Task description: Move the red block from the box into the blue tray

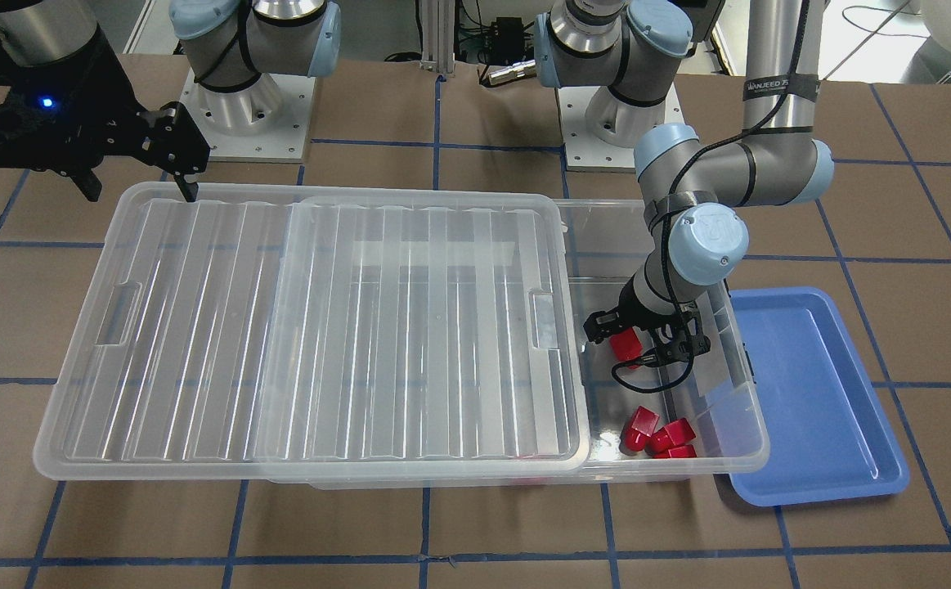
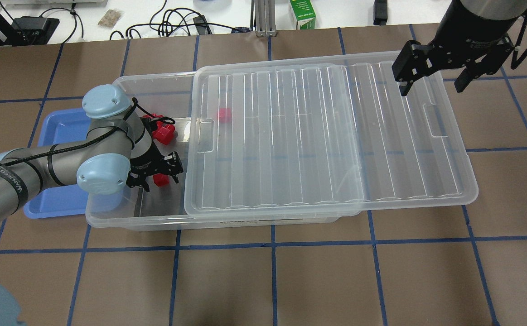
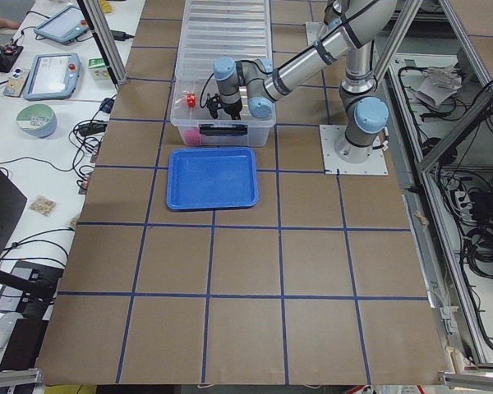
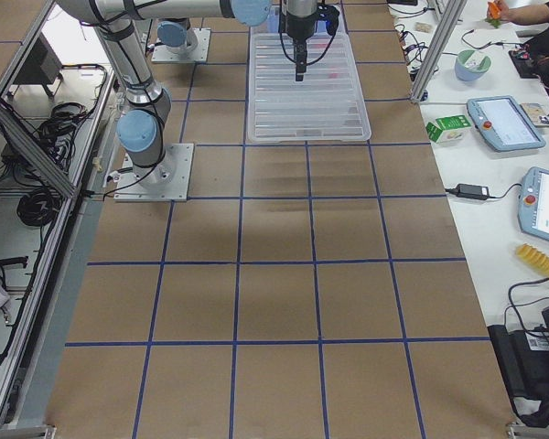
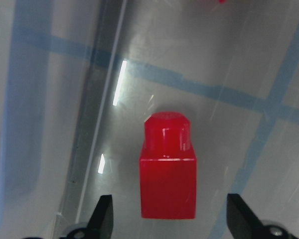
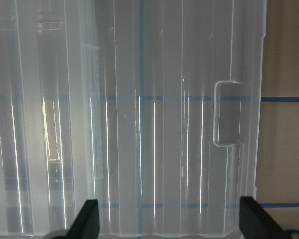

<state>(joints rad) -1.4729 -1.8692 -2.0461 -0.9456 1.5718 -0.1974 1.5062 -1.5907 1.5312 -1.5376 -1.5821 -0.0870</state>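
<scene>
The clear box (image 1: 757,425) has its ribbed lid (image 1: 320,327) slid aside, so the end by the blue tray (image 1: 810,393) stands uncovered. My left gripper (image 1: 632,345) is down inside that end, open. Its fingers (image 5: 102,216) stand on either side of one red block (image 5: 168,174), with a gap on each side. That block (image 2: 160,179) lies on the box floor. Other red blocks (image 1: 659,433) lie clustered nearby, and one (image 2: 224,114) shows under the lid. My right gripper (image 2: 431,68) is open and empty over the lid's far end.
The blue tray (image 2: 59,131) lies on the table right beside the box's open end and partly under my left arm. The lid (image 6: 154,124) overhangs the box on my right side. Bare brown table with blue tape lines (image 2: 272,271) lies in front of the box.
</scene>
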